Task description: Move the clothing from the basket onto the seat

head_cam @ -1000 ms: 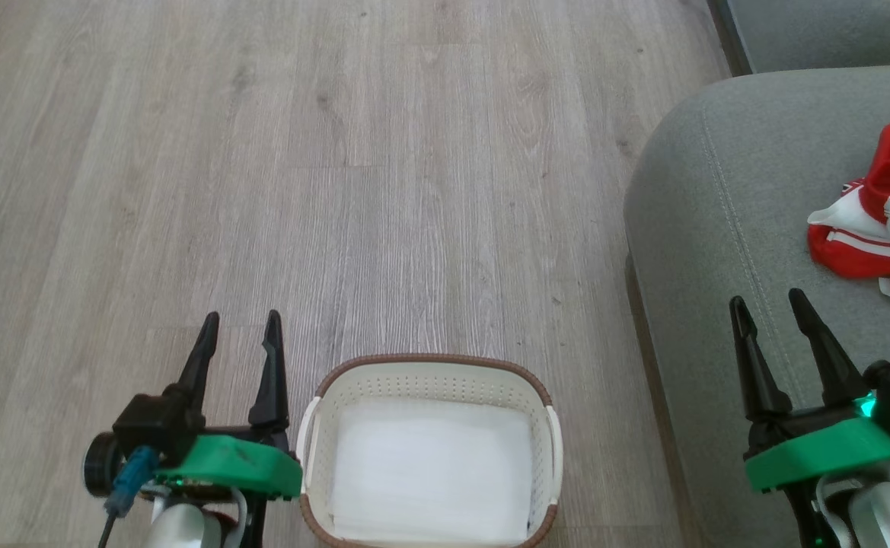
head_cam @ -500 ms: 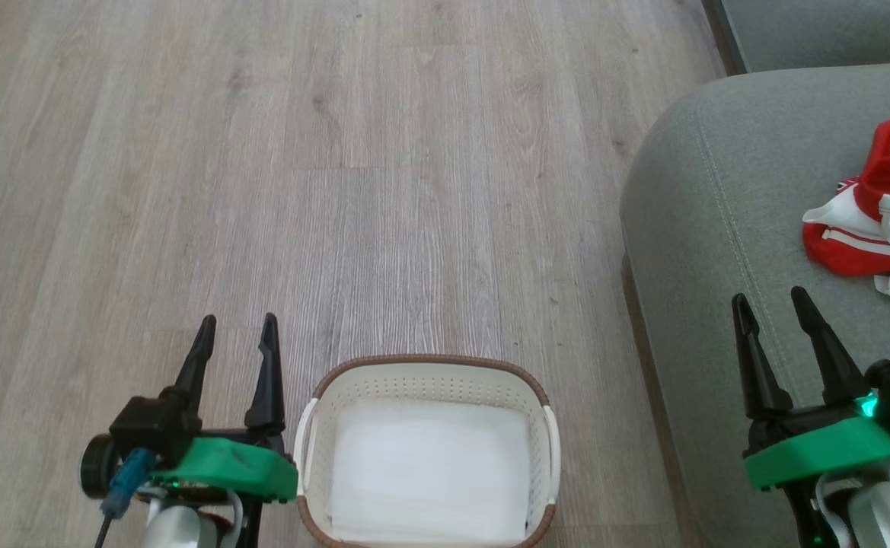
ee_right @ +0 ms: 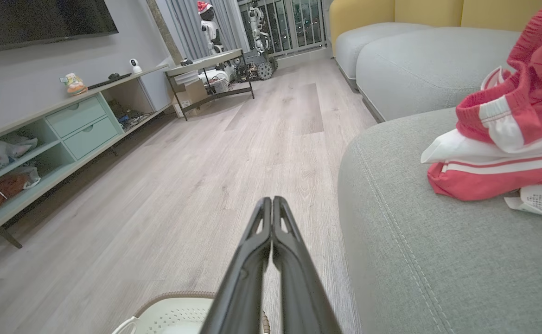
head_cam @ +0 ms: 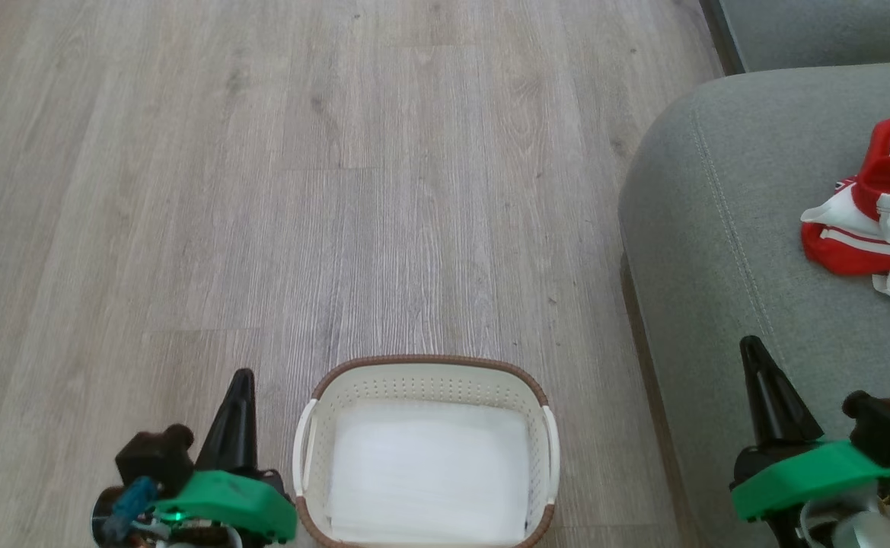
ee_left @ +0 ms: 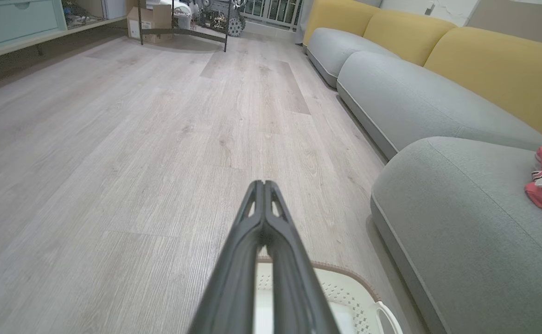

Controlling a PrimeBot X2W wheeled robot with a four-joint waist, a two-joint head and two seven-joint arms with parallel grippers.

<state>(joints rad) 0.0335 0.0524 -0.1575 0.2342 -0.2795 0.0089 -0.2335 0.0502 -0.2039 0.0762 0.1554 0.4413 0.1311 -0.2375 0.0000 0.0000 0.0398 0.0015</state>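
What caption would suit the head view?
Basket with a white pad in it on the floor, red clothing on the seat, left claw and right claw shut.

Black and green arm ends

The left gripper [head_cam: 240,383] and the right gripper [head_cam: 754,354] each have long black tapered fingers with slots near the tips, a bright green plastic base, a black camera block and a blue cable plug.
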